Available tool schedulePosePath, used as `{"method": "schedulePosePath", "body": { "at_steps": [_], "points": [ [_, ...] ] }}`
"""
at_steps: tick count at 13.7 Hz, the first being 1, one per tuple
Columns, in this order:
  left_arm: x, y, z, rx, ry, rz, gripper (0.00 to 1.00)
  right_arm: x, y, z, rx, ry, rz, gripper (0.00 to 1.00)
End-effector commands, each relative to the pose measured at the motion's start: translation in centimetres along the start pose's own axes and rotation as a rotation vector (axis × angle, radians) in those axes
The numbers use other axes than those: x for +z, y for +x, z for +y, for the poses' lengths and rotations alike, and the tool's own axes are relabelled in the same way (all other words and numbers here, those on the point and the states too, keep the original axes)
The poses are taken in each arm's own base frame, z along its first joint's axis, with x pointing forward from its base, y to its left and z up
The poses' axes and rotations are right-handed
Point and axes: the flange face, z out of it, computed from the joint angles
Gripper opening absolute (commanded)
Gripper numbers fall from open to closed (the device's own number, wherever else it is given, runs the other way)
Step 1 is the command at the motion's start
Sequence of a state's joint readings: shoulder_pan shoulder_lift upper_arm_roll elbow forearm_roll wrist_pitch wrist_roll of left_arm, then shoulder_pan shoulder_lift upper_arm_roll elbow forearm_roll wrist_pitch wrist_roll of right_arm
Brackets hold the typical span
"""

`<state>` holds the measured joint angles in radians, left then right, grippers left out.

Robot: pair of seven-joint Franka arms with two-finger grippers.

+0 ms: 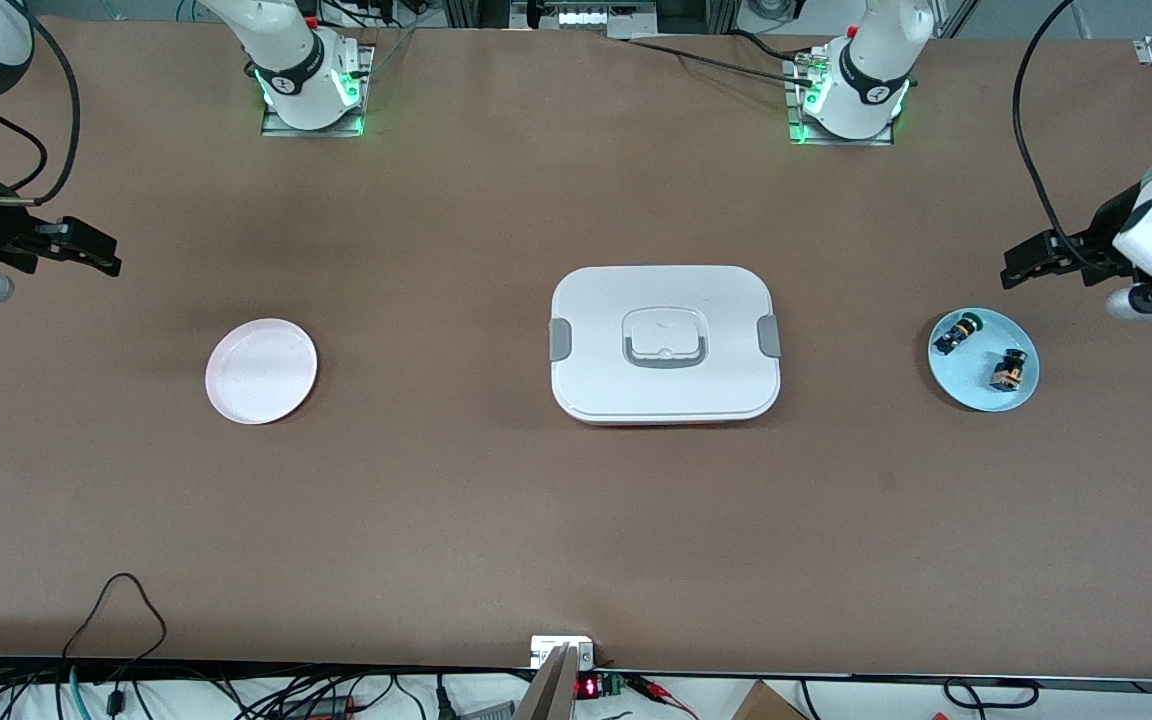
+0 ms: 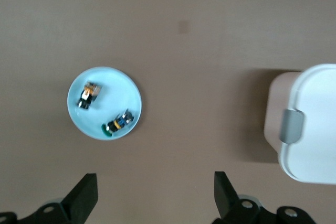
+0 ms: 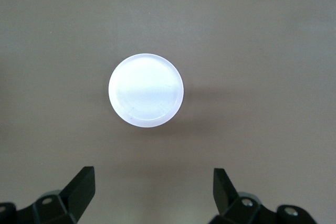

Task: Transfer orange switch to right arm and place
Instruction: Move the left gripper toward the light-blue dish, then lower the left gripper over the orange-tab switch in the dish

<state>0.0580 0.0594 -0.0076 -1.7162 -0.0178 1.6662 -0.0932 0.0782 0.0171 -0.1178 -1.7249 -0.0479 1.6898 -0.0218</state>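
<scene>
- Orange switch [image 1: 1009,371] lies untouched on the blue plate [image 1: 976,395], beside the green-capped switch [image 1: 957,332].
- Left pincer [image 1: 1021,262] hangs released above the bench near that plate.
- Right pincer [image 1: 101,254], also released, waits above the empty pink plate [image 1: 236,400]; pickup, handover and placing all remain.

The right wrist view shows a round white plate [image 3: 146,90] lying flat on the brown table [image 3: 262,40], with nothing on it. The right gripper [image 3: 153,195] hangs above the table beside the plate, its two black fingertips [image 3: 84,182] spread wide apart, holding nothing and clear of the plate.
</scene>
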Motion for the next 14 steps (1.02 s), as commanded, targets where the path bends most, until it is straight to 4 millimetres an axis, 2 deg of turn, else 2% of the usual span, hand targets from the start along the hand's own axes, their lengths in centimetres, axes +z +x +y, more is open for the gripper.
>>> {"method": "schedulePosePath", "body": {
  "at_steps": [1,4,5,7,9,11,13,14],
  "points": [
    [5.5,3.0,-4.8,-0.222,-0.007,-0.076,0.98,-0.5,0.2,-0.1,-0.017,-0.001,-0.003,1.00],
    [10.4,5.2,-8.5,-0.301,0.053,-0.111,1.00,-0.5,0.2,-0.1,-0.017,-0.001,-0.003,1.00],
    [13.1,6.1,-9.6,-0.333,0.075,-0.133,1.00,-0.5,0.2,-0.1,-0.017,-0.001,-0.001,1.00],
    [17.2,7.0,-12.9,-0.437,0.080,-0.163,1.00,-0.5,0.2,-0.1,-0.017,-0.001,-0.001,1.00],
    [20.5,7.9,-13.9,-0.495,0.116,-0.167,1.00,-0.4,0.3,-0.2,-0.017,-0.001,-0.003,1.00],
    [22.5,8.3,-16.5,-0.539,0.113,-0.168,1.00,-0.4,0.3,-0.2,-0.017,-0.001,-0.001,1.00],
    [25.1,9.1,-17.4,-0.542,0.112,-0.151,1.00,-0.3,0.3,-0.2,-0.017,-0.001,-0.001,1.00],
    [25.8,9.1,-18.6,-0.555,0.111,-0.143,1.00,-0.3,0.3,-0.2,-0.017,-0.001,-0.001,1.00]
  ]
}}
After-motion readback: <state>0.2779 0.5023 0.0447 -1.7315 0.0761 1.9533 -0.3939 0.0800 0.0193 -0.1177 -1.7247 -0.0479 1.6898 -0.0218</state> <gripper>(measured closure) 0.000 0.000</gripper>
